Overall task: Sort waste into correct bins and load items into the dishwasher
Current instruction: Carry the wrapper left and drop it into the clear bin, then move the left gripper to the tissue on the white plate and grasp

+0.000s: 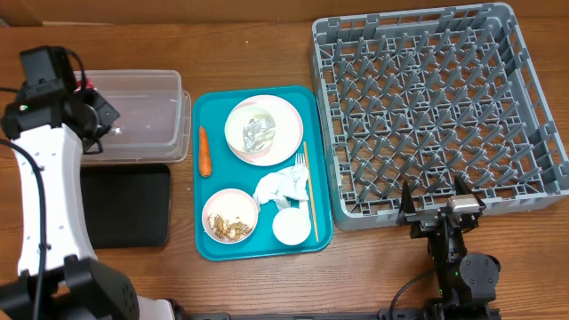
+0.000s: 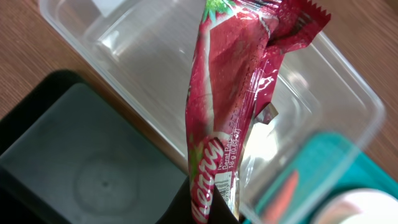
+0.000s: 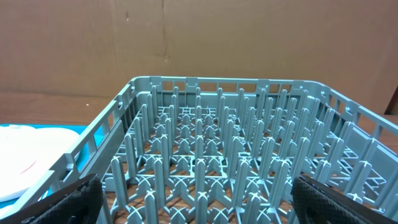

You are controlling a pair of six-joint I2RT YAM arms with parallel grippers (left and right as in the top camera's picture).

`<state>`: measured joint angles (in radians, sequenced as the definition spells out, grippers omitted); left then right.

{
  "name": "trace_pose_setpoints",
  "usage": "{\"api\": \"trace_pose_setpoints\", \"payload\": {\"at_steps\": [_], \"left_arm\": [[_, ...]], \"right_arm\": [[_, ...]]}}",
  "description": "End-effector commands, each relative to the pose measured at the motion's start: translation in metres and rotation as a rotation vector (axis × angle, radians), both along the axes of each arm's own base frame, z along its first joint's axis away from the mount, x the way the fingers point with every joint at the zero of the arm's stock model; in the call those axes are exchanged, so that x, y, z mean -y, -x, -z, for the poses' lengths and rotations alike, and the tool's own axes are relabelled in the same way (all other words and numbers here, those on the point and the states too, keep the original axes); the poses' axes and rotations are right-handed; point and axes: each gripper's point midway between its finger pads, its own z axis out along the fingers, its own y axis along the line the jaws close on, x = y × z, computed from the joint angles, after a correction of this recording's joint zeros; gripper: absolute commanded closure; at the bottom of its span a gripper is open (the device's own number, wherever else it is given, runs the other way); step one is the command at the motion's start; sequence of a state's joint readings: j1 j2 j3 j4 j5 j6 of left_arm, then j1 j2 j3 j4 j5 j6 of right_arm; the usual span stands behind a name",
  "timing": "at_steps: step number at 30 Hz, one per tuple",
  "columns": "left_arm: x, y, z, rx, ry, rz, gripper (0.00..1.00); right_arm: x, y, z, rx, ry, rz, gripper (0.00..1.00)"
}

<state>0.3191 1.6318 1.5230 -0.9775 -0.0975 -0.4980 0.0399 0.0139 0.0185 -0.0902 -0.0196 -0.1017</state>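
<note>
1. Surface (image 1: 258, 53): bare wood, open on the far side of the left end effector; only a narrow gap between the teal tray and the dish rack.
2. Dish rack (image 1: 436, 107): directly ahead of the right end effector (image 1: 435, 204), near wall just in front of the fingers; grid of upright pegs inside lattice walls.
3. Teal tray (image 1: 210, 111): between the two end effectors, off to the left of the right one, right edge close beside the rack.
4. Clear tub (image 1: 184, 124): below the left end effector (image 1: 96, 114), which hangs over the tub's left end; tub's right end just beside the teal tray.
5. Black tray (image 1: 124, 209): on the near side of the left end effector, right beside the tub.
6. On the teal tray, well right of the left end effector:
   - plate (image 1: 263, 130) with greyish bits on it
   - bowl (image 1: 230, 216) holding beige food scraps (image 1: 229, 228)
   - napkins (image 1: 280, 187)
   - cup (image 1: 291, 226)
   - carrot (image 1: 204, 151)
   - stick (image 1: 310, 191) and fork (image 1: 300, 164)
7. Red wrapper (image 2: 230, 106): pinched in the left end effector, held above the clear tub.
8. Right end effector: spread wide, holding nothing.
</note>
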Motion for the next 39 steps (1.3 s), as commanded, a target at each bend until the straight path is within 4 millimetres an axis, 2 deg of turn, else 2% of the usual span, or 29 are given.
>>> {"api": "trace_pose_setpoints", "payload": {"at_steps": [1, 9, 12, 16, 17, 18, 19, 20, 23, 25, 27, 31, 35, 39], "left_arm": [[-0.015, -0.008, 0.021, -0.029, 0.010, -0.014, 0.96], [-0.051, -0.018, 0.081, -0.123, 0.013, -0.047, 0.96], [-0.061, -0.020, 0.089, -0.119, 0.011, -0.065, 0.92], [-0.071, -0.027, 0.085, -0.076, -0.002, -0.080, 0.83], [-0.073, -0.028, 0.083, -0.067, -0.007, -0.084, 0.76], [-0.075, -0.030, 0.082, -0.059, -0.010, -0.084, 0.63], [-0.076, -0.032, 0.081, -0.048, -0.015, -0.085, 0.46], [-0.077, -0.034, 0.080, -0.040, -0.018, -0.085, 0.35], [-0.078, -0.038, 0.077, -0.023, -0.028, -0.070, 0.19], [-0.075, -0.046, 0.071, -0.001, -0.022, -0.024, 0.09], [-0.071, -0.053, 0.059, 0.027, -0.015, 0.018, 0.08], [-0.054, -0.062, 0.020, 0.101, 0.031, 0.074, 0.09], [-0.016, -0.069, -0.030, 0.205, 0.098, 0.181, 0.09], [0.047, -0.066, -0.067, 0.302, 0.208, 0.397, 0.05]], "right_arm": [[0.001, 0.000, 0.002, 0.005, 0.000, 0.002, 0.00], [0.001, 0.000, 0.002, 0.005, 0.000, 0.002, 0.00], [0.001, 0.000, 0.002, 0.005, 0.000, 0.002, 0.00], [0.001, 0.000, 0.002, 0.005, 0.000, 0.002, 0.00], [0.001, 0.000, 0.002, 0.005, 0.000, 0.002, 0.00], [0.001, 0.000, 0.002, 0.005, 0.000, 0.002, 0.00], [0.001, 0.000, 0.002, 0.005, 0.000, 0.002, 0.00], [0.001, 0.000, 0.002, 0.005, 0.000, 0.002, 0.00], [0.001, 0.000, 0.002, 0.005, 0.000, 0.002, 0.00], [0.001, 0.000, 0.002, 0.005, 0.000, 0.002, 0.00], [0.001, 0.000, 0.002, 0.005, 0.000, 0.002, 0.00], [0.001, 0.000, 0.002, 0.005, 0.000, 0.002, 0.00], [0.001, 0.000, 0.002, 0.005, 0.000, 0.002, 0.00], [0.001, 0.000, 0.002, 0.005, 0.000, 0.002, 0.00]]}}
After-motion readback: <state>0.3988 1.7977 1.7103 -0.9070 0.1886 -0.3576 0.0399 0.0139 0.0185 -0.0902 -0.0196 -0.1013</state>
